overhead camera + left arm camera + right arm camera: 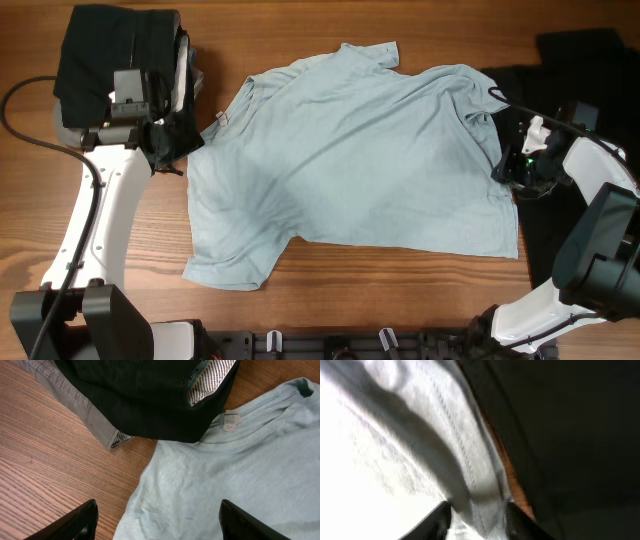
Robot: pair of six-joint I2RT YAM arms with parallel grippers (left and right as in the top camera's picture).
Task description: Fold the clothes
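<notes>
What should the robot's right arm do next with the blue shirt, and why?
Probably pinch shut. The shirt lies spread flat, unfolded, and its hem sits between the right jaws, which stand slightly apart, so closing would get a hold for folding it over.

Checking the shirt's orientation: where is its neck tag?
Overhead, the neck tag lies on the left, at the T-shirt's collar, beside the folded black pile.
</notes>
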